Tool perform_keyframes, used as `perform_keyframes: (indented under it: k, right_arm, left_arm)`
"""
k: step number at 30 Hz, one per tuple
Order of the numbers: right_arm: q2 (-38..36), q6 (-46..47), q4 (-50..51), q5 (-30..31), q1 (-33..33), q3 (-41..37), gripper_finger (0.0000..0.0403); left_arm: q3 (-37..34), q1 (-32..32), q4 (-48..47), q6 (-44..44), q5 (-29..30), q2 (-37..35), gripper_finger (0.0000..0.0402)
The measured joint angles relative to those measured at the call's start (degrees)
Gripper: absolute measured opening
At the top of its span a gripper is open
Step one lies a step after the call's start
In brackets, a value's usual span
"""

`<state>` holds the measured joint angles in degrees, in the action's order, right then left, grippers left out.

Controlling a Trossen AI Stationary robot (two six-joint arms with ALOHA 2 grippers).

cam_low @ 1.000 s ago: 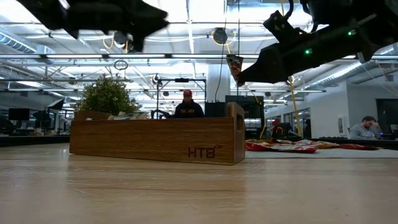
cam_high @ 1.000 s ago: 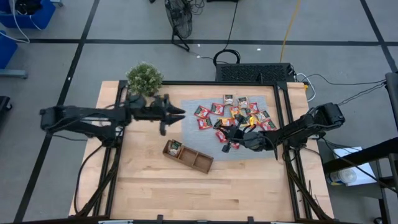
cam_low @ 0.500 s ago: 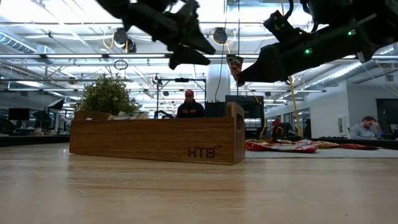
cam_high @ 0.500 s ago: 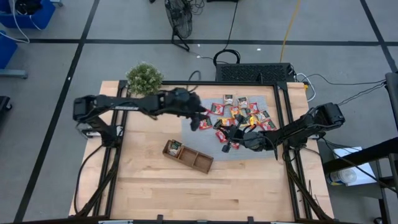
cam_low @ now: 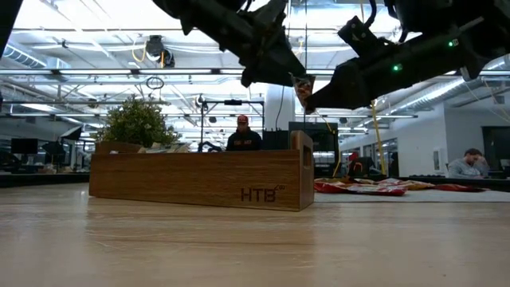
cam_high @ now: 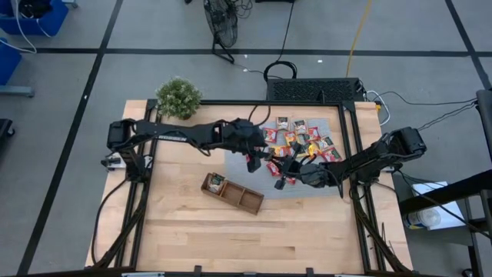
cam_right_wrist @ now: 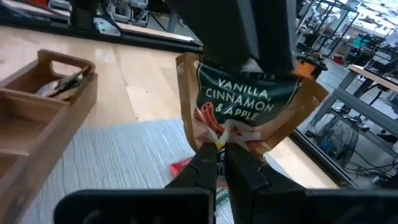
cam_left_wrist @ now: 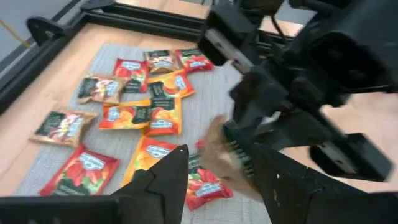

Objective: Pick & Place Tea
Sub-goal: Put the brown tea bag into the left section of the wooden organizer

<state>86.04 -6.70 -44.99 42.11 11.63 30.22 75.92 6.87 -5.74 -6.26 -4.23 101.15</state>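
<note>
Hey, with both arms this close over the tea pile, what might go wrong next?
1. The left tool is right beside the right tool, which holds a vanilla cinnamon apple sachet in the air; the two may collide.
2. The sachet is pinched only at its lower edge, so a bump might knock it loose.
3. It would likely fall on the grey mat, not into the wooden tray.

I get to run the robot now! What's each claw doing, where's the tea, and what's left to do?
Right gripper: shut on a sachet labelled vanilla, cinnamon and apple, held in the air above the grey mat.
Left gripper: open, reaching over the mat right beside that held sachet.
Tea sachets: most lie scattered on the mat.
Wooden tray: one end compartment already holds something; the other compartments look empty.
Left: put the held sachet in the tray, then the others.
</note>
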Motion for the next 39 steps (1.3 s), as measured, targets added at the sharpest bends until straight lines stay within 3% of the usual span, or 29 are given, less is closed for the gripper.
perform_keyframes:
  k: [17,24,32,36,39]
  right_arm:
    - [0.00,0.04,-1.55,0.13,-0.02,0.02,0.0006]
    - [0.00,0.04,-2.37,0.13,0.09,0.04,0.0006]
    - [0.00,1.02,-2.94,0.03,0.07,0.02,0.0007]
    - [0.02,1.51,-3.16,-0.20,0.09,0.02,0.0015]
    - [0.02,1.88,-3.17,-0.21,0.09,0.02,0.0032]
  left_arm:
    - [-0.04,-1.77,-0.55,-0.50,-0.10,-0.05,0.0179]
    - [-0.04,-1.35,-0.48,-0.69,1.70,-0.06,0.0161]
    - [-0.04,-1.37,-0.37,0.29,2.40,-0.06,0.0092]
    - [-0.04,-1.35,-0.38,5.44,2.39,-0.06,0.0018]
    - [-0.04,-1.37,-1.15,10.49,4.55,-0.67,0.0010]
